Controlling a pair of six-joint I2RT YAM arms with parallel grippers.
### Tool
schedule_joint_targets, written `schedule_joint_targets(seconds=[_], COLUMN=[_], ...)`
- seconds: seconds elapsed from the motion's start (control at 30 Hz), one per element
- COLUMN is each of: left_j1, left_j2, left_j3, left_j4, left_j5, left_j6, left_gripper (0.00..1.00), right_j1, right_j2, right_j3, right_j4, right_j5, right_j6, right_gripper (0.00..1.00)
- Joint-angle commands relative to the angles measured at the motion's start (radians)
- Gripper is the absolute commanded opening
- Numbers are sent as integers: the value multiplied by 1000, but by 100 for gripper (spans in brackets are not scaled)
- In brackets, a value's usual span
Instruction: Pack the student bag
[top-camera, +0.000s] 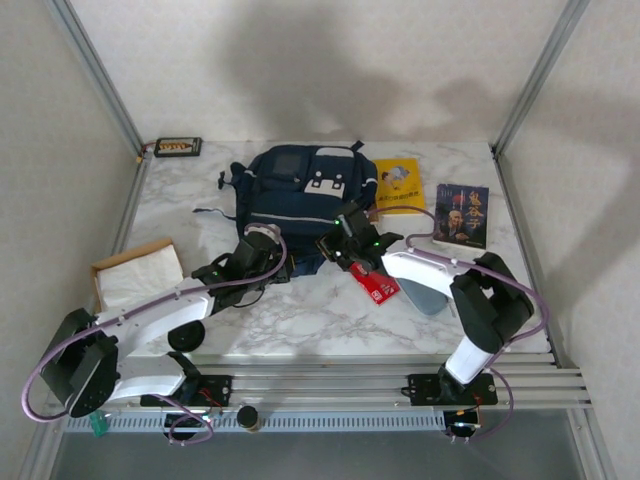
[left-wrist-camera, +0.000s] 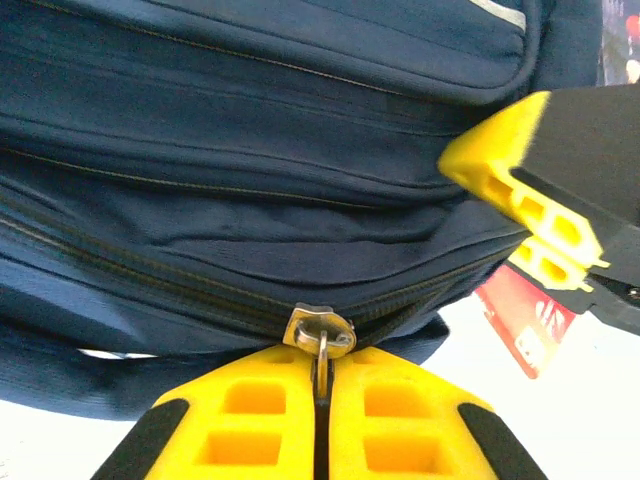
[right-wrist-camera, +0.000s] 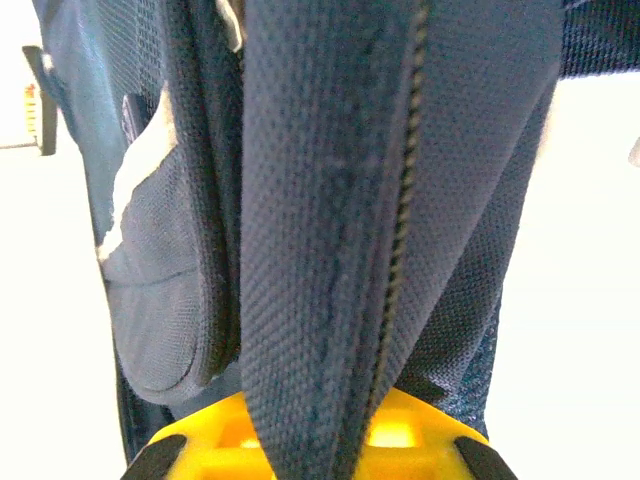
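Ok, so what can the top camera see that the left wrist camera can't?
From the top: a yellow book and a cardboard box. The left wrist camera, up close: the left gripper pinching the zipper pull. Both: the student bag, the red packet, a dark book, the marble table and the right gripper gripping the bag's edge.

left pincer, right pincer: both closed tight (side by side)

Bright light, soft shadows, wrist cams mostly sharp
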Motion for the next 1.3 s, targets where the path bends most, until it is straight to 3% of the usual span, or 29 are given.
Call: schedule_joint_targets(seconds=[0.0, 0.1, 0.27, 0.4, 0.5, 0.57, 0.73, 0.9, 0.97, 1.1, 1.27], left_j1=[30, 48, 94, 98, 98, 98, 95, 88, 84, 83, 78], left_j2=[-80, -109, -95, -53, -25, -16, -18, -32, -37, -41, -41], left_j3=[-15, -37, -57, -32, -16, -9, -27, -46, -52, -56, -54], left_j4=[-106, -164, -108, -25, 32, 52, 105, 124, 125, 118, 119], left_j5=[-124, -168, -101, -54, -8, 4, 52, 77, 79, 86, 103], left_j6=[-32, -36, 16, 65, 66, 62, 56, 53, 56, 63, 80], left_gripper=[0, 0, 0, 0, 0, 0, 0, 0, 0, 0, 0], right_j1=[-125, -225, -405, -415, -406, -403, -322, -113, -67, 44, 90], right_j2=[-91, -125, -40, -20, -30, -75, -185, -192, -149, -97, 19], right_j3=[-60, -65, 45, 94, 136, 112, 12, -72, -69, -15, 46], right_j4=[-4, -30, -114, -138, -236, -291, -354, -200, -136, -44, 19], right_j5=[26, -78, -209, -213, -205, -177, -197, -197, -197, -76, -8], right_j6=[-117, -242, -442, -510, -572, -574, -469, -217, -119, 37, 222], right_gripper=[0, 0, 0, 1, 38, 54, 78, 95, 97, 97, 96])
